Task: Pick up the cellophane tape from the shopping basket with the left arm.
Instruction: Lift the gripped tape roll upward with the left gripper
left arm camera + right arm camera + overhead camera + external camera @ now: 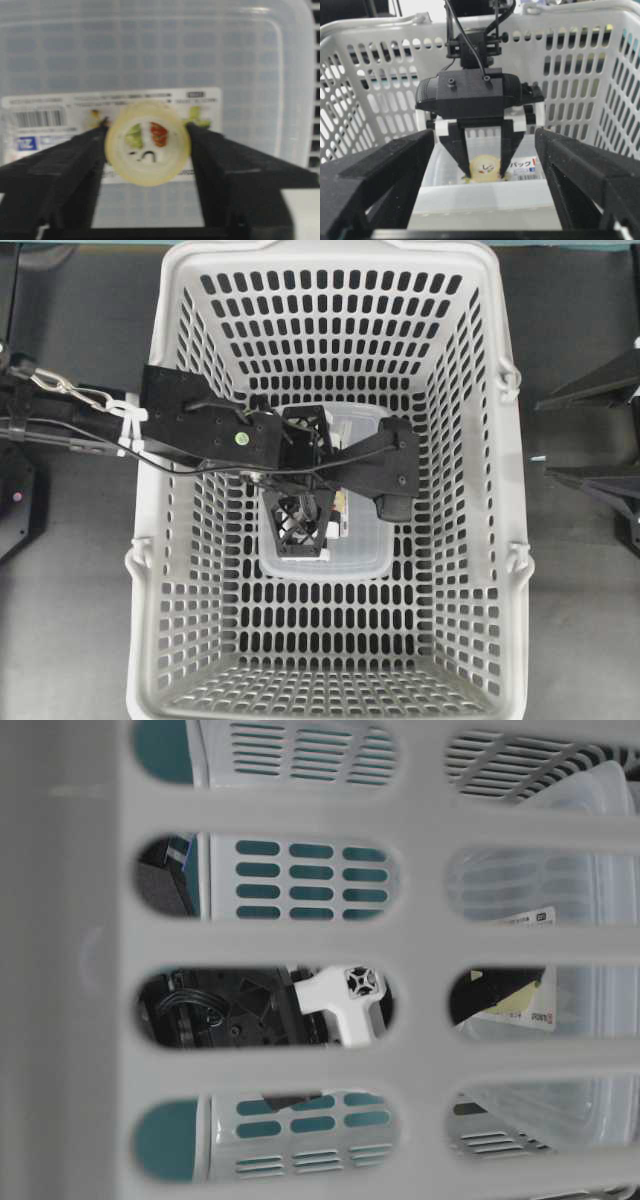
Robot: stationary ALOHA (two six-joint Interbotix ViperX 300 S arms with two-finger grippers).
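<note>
In the overhead view the left arm (200, 425) reaches into the shopping basket (330, 300) and covers most of what lies on its floor. The cellophane tape (338, 527) is almost hidden there; only a small piece of the white label of a plastic box shows beside the left gripper (298, 530). The table-level view looks through the slots of the basket wall, so only fragments can be seen: black arm parts, a white bracket and a strip of printed card. In the left wrist view the lower part of the picture is filled by the gripper fingers (60, 175), and the print on the card is too blurred to read.

One basket is visible, one translucent plastic box (365, 558) inside it, and one tape roll, which lies on the lid of that box (the box sits in the middle of the basket floor). The pale yellow roll (147, 144) sits between the two fingers of the left gripper, which are closed against its two sides. The right gripper (485, 200) is outside the basket at its right side, with its fingers spread wide and nothing between them.
</note>
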